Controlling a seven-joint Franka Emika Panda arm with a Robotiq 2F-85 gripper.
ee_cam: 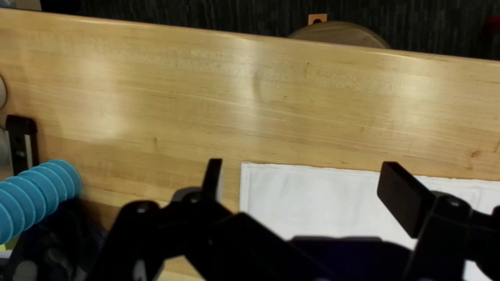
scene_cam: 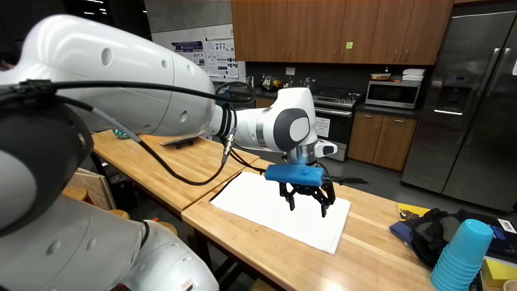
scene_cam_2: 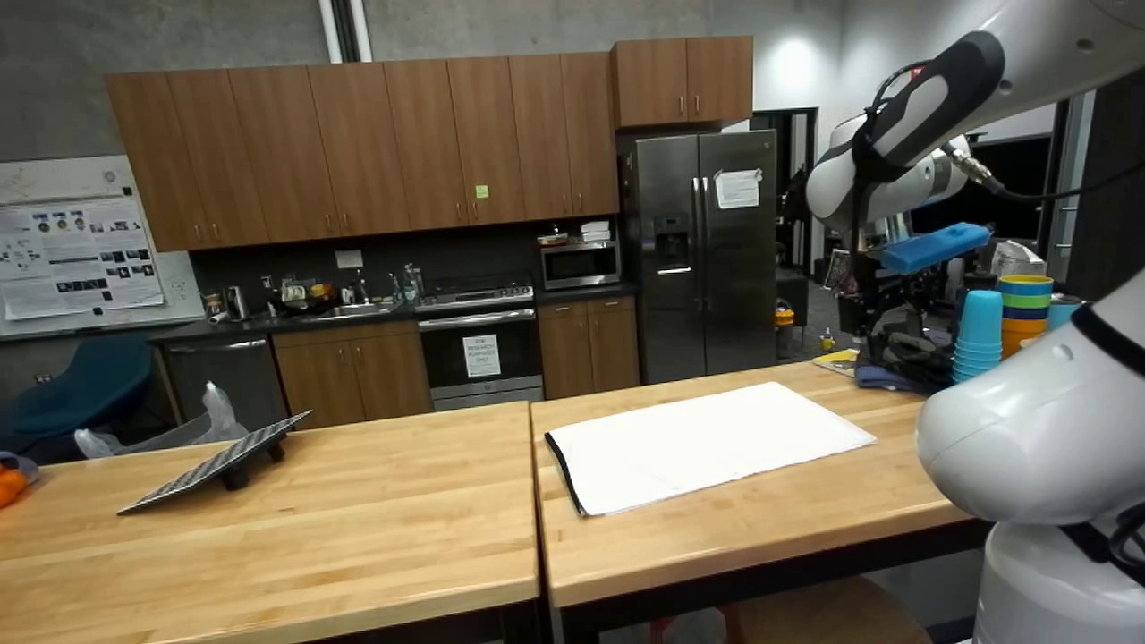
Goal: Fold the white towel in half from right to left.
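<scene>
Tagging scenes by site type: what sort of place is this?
Likely a kitchen area in a research lab: there is a fridge, an oven, and a paper sign on the oven that reads "for research purposes only".

Tabletop [ee_cam: 164, 97] w/ pale glare patches (wrist vw)
</scene>
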